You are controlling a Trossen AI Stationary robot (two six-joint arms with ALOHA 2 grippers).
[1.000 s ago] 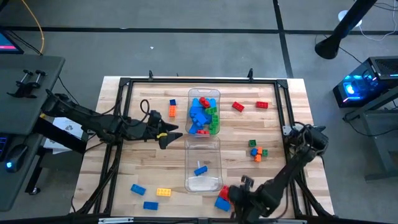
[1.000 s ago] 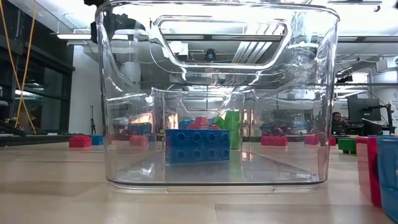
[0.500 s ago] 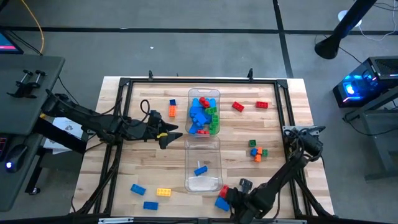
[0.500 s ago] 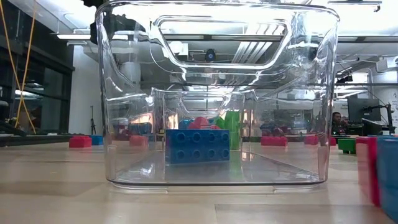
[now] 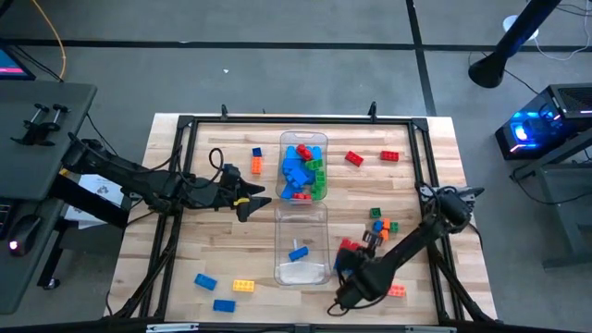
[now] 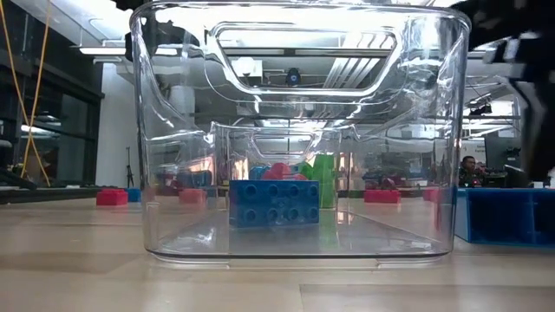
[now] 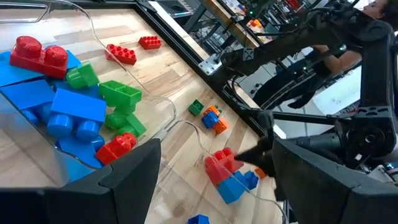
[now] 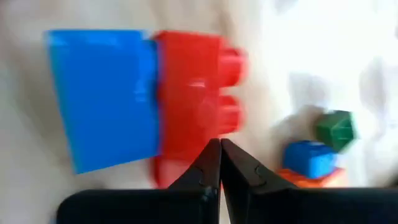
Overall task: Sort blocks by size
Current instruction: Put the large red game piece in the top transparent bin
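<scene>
My right gripper (image 5: 362,247) is shut, its tips at a red block (image 5: 348,247) that sits side by side with a blue block (image 8: 102,99) just right of the near clear bin (image 5: 302,270). Both blocks also show in the left wrist view (image 7: 219,165). The near bin holds one blue block (image 5: 298,252). The far bin (image 5: 303,139) holds several blue, red and green blocks. My left gripper (image 5: 248,202) is open and empty, left of the gap between the two bins. My right gripper has its shut fingertips (image 8: 211,155) at the red block's long side (image 8: 186,149), coming from the table's right and slanting down. I cannot tell whether they touch it. The red and blue blocks lie on the table.
Loose blocks lie on the table: blue (image 5: 257,153) and orange (image 5: 257,166) at the far left, blue (image 5: 204,281), yellow (image 5: 243,285) and blue (image 5: 223,305) at the near left, two red (image 5: 354,158) at the far right, a green-blue-orange cluster (image 5: 380,222), and orange (image 5: 396,290).
My right gripper has gone from the table's near edge toward the far edge. The red and blue blocks have moved with it, from the near edge to beside the near bin's right wall. In the low view the blue block now stands farther back.
</scene>
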